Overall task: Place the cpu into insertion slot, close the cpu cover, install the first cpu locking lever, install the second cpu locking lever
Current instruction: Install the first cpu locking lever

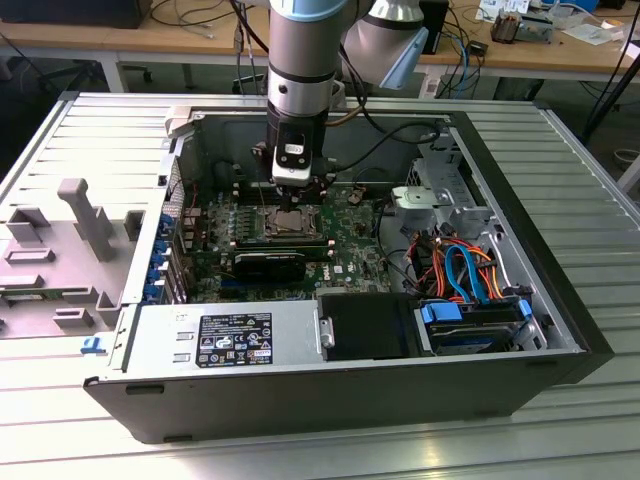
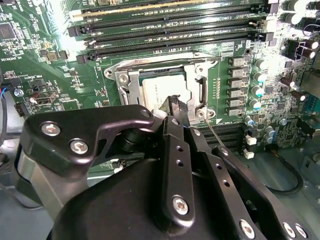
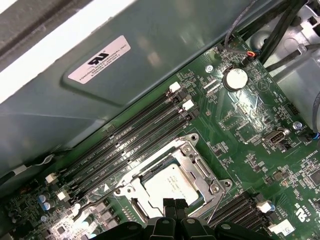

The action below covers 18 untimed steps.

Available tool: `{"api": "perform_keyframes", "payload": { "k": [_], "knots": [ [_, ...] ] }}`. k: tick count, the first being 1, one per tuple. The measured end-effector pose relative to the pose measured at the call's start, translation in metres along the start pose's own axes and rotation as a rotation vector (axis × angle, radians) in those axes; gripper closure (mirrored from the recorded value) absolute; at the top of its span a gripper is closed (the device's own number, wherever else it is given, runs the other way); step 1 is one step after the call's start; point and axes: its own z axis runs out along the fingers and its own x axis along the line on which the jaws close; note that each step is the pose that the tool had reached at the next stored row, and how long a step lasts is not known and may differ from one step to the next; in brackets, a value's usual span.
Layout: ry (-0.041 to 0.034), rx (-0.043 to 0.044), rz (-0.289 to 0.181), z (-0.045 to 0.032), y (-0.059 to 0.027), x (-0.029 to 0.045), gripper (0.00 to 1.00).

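1. Several black memory slots (image 3: 127, 147) run just beside the insertion slot (image 2: 114, 69).
2. Your cpu (image 3: 169, 184) sits in that slot, with the cpu cover (image 2: 131, 86) lying around it.
3. Your pincer (image 3: 173, 205) hangs over the cpu's edge, fingertips together, holding nothing.
4. One thin wire lever (image 2: 216, 136) juts out alongside.

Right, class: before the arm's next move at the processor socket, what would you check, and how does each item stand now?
1. cpu lying flat in place: ok.
2. cpu cover down around the chip: ok.
3. Locking lever latched: not ok; the thin wire angles away from the socket corner.
4. Other lever latched: cannot tell.
5. Gripper shut, tip at the chip's edge: ok.
6. Memory slots apart from the gripper: ok.
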Motion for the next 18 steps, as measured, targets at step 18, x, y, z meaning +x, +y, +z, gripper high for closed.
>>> {"api": "perform_keyframes", "payload": {
  "k": [18],
  "knots": [
    [-0.0008, 0.0016, -0.029, 0.0000, 0.0000, 0.0000, 0.89]
  ]
}}
